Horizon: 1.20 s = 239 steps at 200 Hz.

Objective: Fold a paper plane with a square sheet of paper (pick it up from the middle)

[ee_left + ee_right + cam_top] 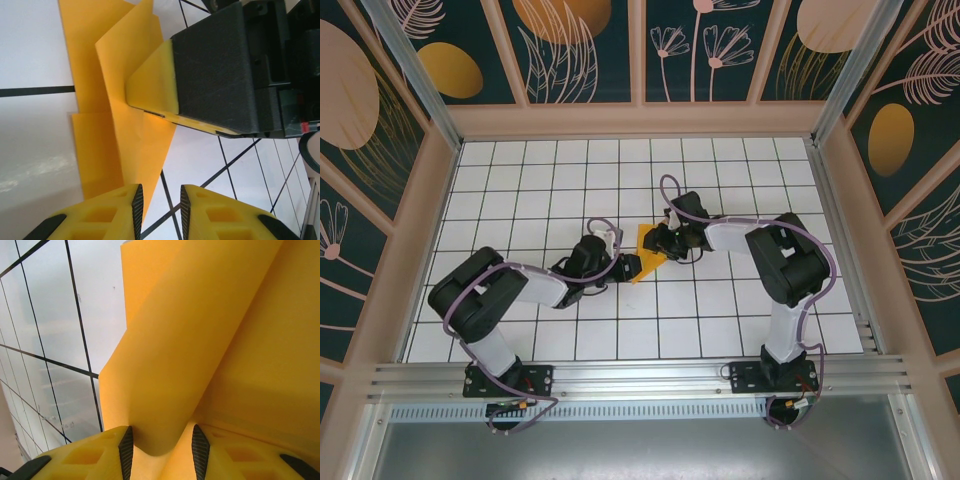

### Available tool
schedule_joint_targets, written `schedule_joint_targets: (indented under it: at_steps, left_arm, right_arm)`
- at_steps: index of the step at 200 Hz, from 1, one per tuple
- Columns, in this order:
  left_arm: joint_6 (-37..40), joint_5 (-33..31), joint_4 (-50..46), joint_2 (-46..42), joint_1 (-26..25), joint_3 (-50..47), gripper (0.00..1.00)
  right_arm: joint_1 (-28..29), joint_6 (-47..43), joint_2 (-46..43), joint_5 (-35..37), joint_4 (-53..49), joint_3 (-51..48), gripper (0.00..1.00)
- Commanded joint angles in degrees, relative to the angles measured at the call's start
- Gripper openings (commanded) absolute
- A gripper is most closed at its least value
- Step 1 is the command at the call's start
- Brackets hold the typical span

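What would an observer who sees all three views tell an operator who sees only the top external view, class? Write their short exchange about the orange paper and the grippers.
Operator: From above, the arms cover most of the orange paper. Is anything gripping it?
Observer: No. In the right wrist view, a bent fold of it fills the gap between the open fingers of the right gripper.
Operator: And the other arm?
Observer: The left gripper is open. The tiled floor shows between its fingers, and the paper's lower tip sits close beside one finger.
Operator: Is the paper flat?
Observer: No. The left wrist view shows a creased flap standing up from the rest.
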Motion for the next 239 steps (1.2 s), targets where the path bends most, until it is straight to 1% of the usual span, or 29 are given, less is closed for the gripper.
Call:
schedule_joint_targets:
  at_steps: [1, 42, 100, 143, 179, 201, 239]
  left_arm:
    - [-0.3, 2.0, 3.0, 2.1, 0.1, 2.1, 0.29]
    - [0.0, 2.2, 1.3, 5.0, 0.1, 4.2, 0.27]
    - [0.8, -1.6, -3.2, 5.4, 0.1, 4.8, 0.22]
    - [1.4, -3.6, -5.8, 5.4, 0.1, 5.2, 0.20]
    - [1.4, -4.1, -6.2, 5.6, 0.1, 5.3, 0.19]
    - [1.3, -4.0, -6.2, 5.6, 0.1, 5.2, 0.18]
    - [1.4, -4.1, -6.4, 5.5, 0.1, 5.3, 0.18]
  right_arm:
    - [-0.4, -0.4, 5.3, 7.7, -4.7, -1.4, 0.41]
    - [-0.4, -0.3, 5.6, 7.5, -5.0, -1.2, 0.42]
    - [-0.4, -0.5, 5.5, 6.8, -5.0, -1.0, 0.42]
    - [-0.5, -0.9, 4.8, 5.7, -4.0, -1.4, 0.43]
    - [-0.4, -1.2, 4.3, 5.6, -3.6, -1.7, 0.44]
    - [-0.4, -1.1, 4.4, 6.5, -4.3, -1.7, 0.44]
    - [-0.4, -1.0, 5.5, 8.5, -6.2, -1.0, 0.40]
